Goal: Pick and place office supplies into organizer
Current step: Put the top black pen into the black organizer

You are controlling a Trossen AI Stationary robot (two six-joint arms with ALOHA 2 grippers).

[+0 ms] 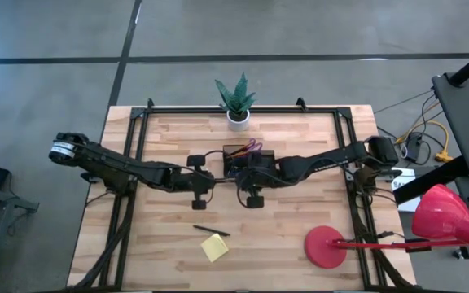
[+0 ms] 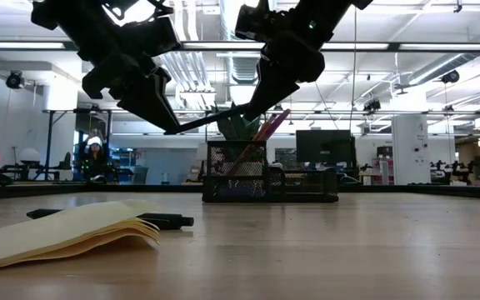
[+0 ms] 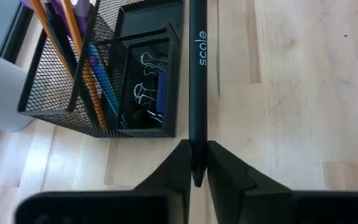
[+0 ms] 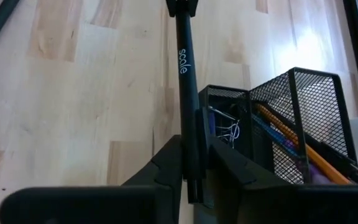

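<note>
Black and slim, the pen point(image 3: 197, 74) printed "scale" spans level between both grippers just beside the black mesh organizer point(image 3: 114, 81): left gripper point(image 3: 197, 163) pinches one end, right gripper point(image 4: 193, 163) clasps the other.

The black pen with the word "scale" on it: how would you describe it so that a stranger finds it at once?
Start at the black mesh organizer in the table's middle, before the potted plant. Just in front of it, in the air, hangs the black pen, each end pinched by a claw: left claw, right claw. Another pen lies on the table by the yellow pad.
</note>
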